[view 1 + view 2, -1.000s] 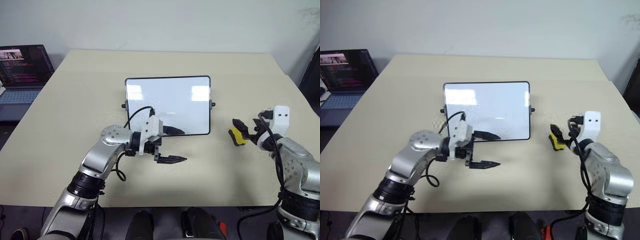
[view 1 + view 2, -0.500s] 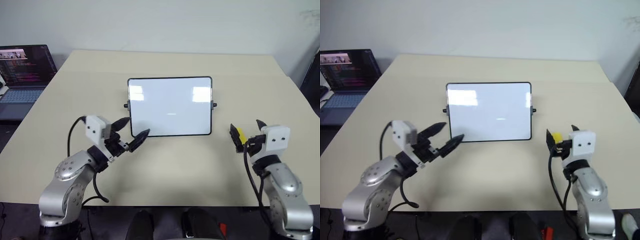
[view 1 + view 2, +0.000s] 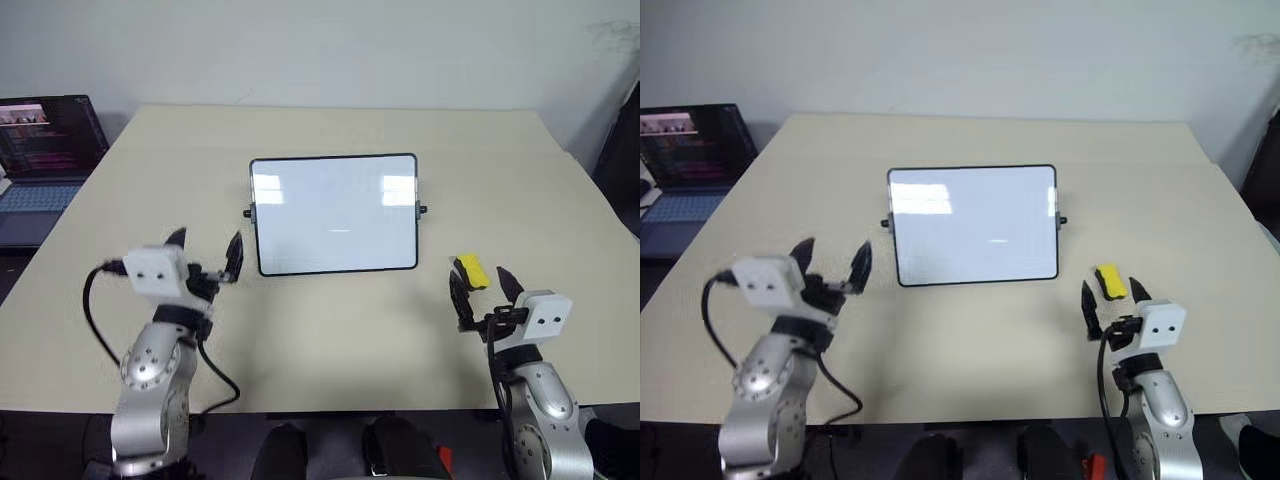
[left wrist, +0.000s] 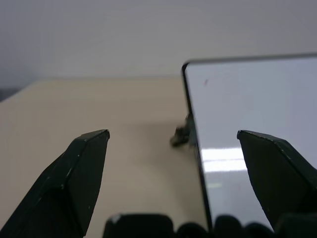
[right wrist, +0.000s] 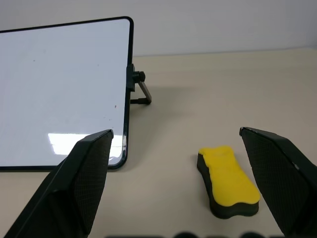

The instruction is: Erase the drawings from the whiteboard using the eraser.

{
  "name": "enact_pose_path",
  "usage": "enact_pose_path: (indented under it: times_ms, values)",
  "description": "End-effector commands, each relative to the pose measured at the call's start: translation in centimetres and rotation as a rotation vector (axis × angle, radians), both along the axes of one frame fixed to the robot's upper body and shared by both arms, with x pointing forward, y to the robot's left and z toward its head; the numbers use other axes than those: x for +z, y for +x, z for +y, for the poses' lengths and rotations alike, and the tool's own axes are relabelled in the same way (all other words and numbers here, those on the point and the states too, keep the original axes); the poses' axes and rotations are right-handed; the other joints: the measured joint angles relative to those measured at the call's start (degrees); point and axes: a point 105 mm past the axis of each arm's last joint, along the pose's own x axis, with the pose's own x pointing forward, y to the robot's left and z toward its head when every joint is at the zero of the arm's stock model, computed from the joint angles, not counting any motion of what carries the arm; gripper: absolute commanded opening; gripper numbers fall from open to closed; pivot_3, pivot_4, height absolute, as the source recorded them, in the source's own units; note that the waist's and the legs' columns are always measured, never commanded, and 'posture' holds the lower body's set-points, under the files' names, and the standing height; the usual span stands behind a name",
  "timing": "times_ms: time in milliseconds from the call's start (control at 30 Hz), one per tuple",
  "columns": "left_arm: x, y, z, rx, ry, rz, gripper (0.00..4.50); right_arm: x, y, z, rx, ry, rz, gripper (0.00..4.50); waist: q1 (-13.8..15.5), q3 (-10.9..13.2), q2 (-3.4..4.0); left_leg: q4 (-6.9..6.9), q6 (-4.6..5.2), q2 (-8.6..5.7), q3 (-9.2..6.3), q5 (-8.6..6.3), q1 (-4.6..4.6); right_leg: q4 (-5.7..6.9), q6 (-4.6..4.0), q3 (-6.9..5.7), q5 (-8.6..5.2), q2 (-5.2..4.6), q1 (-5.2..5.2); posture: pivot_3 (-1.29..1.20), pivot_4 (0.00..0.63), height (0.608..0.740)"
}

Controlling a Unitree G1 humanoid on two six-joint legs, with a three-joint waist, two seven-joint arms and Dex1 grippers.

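Right gripper, black fingers spread wide, empty, drawn back since releasing; just beyond, small yellow foam eraser with dark underside flat on beige table, long axis running away from robot. Left gripper open, swung leftward off glossy black-framed whiteboard, propped tilted, wiped clean.

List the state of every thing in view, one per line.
whiteboard: propped up on its stand, surface wiped white, no red drawings visible.
eraser: lying free on the table to the right of the whiteboard, yellow side up.
left gripper: open, empty.
right gripper: open, empty, just short of the eraser.
laptop: lid open, screen lit.
table: bare around these things.
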Motion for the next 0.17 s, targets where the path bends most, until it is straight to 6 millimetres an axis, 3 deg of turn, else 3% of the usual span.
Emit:
enact_pose_path:
  times_ms: [33, 167]
  values:
    - [-0.1, -0.6, -0.3, 0.035, 0.033, -0.015, 4.50, 1.5, -0.4, -0.1, 0.009, -0.017, -0.047, 4.46, 0.22, 0.01, -0.03, 0.01, 0.00, 0.00, 0.01, 0.00, -0.04, -0.02, 0.00, -0.05, 0.00, 0.00, 0.00, 0.00, 0.150, 0.740]
    - [-1.6, -0.6, -0.1, 0.054, 0.008, 0.042, 4.50, 1.9, -0.1, -1.2, -0.015, -0.036, -0.038, 4.46, 0.50, -0.01, -0.05, 0.10, 0.00, -0.01, 0.01, 0.00, -0.08, -0.01, 0.04, -0.11, 0.02, -0.09, 0.03, 0.00, 0.150, 0.740]
